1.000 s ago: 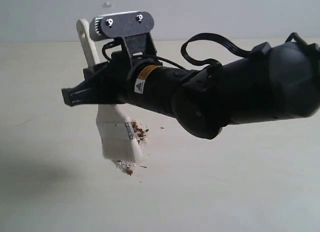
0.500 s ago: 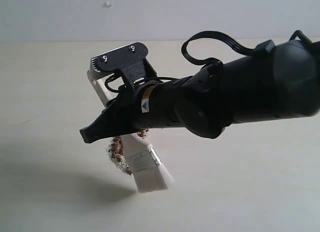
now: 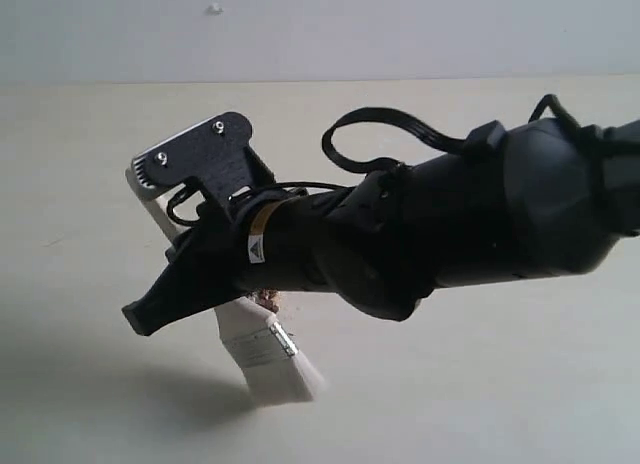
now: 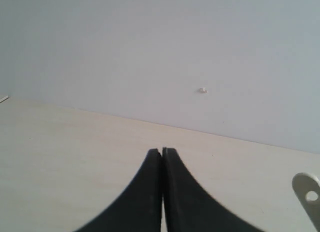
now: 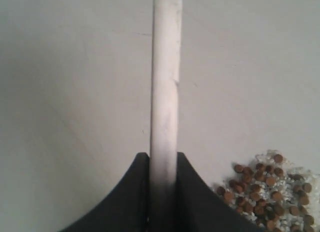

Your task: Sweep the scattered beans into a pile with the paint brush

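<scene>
Clamping the brush [image 5: 165, 92] by its handle, the right gripper [image 5: 163, 164] has both jaws pressed flat against the pale wood. In the exterior view the right gripper [image 3: 150, 312] points down and to the left. The brush [image 3: 262, 349] crosses it on a slant: handle end at upper left behind the wrist camera mount, ferrule and bristles at lower right. The bristle tips appear to meet the table [image 3: 470, 404]. Seen from the right wrist, the handle runs straight away from the jaws, edge-on.

Beans [image 5: 265, 192] lie in one tight cluster mixed with off-white crumbs [image 5: 292, 174], near the jaws, to one side of the handle and clear of it. In the exterior view only a few beans [image 3: 268, 302] show, just above the ferrule. The right arm [image 3: 480, 224] hides the rest.

Bare table surrounds the brush on all visible sides. Its far edge meets a plain wall [image 3: 400, 24].

The left gripper [image 4: 161, 154] is closed on nothing, jaws touching, well clear of the beans. The handle's holed end [image 4: 307, 189] shows at the edge of its view.
</scene>
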Robot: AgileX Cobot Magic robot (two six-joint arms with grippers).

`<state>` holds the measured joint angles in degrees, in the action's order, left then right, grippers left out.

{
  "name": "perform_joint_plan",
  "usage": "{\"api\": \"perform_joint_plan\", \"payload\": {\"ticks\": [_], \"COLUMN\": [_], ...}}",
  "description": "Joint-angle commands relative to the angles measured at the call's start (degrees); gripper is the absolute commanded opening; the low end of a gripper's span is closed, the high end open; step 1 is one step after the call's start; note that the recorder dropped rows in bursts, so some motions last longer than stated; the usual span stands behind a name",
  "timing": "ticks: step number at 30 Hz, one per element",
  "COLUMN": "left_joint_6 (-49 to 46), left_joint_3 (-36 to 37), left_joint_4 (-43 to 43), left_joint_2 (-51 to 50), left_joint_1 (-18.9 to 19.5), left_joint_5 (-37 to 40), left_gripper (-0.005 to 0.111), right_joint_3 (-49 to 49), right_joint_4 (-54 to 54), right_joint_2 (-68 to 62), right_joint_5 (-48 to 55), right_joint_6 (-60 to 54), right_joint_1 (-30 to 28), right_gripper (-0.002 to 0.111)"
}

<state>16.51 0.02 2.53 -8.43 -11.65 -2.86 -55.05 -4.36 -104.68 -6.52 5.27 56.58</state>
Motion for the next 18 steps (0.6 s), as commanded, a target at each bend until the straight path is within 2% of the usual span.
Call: {"api": "perform_joint_plan", "payload": {"ticks": [1, 8, 12, 18], "left_joint_6": [0.2, 0.2, 0.2, 0.2], "left_joint_3": [-0.02, -0.02, -0.02, -0.02], "left_joint_4": [-0.2, -0.2, -0.2, -0.2], "left_joint_2": [0.36, 0.36, 0.36, 0.36], "left_joint_1": [-0.33, -0.33, -0.33, -0.33], "left_joint_5": [0.07, 0.07, 0.07, 0.07], "left_gripper": [0.0, 0.0, 0.0, 0.0], "right_joint_3": [-0.22, -0.22, -0.22, -0.22], "right_joint_4": [0.42, -2.13, -8.26, -8.81], "right_joint_2": [-3.07, -4.21, -4.21, -4.21], "right_joint_5": [-5.29, -9.55, -11.84, -14.41], "right_joint_6": [-2.71, -10.9, -18.34, -20.57], "right_joint_1": [-0.26, -0.4, -0.4, -0.4], "right_gripper": [0.0, 0.0, 0.0, 0.0]}}
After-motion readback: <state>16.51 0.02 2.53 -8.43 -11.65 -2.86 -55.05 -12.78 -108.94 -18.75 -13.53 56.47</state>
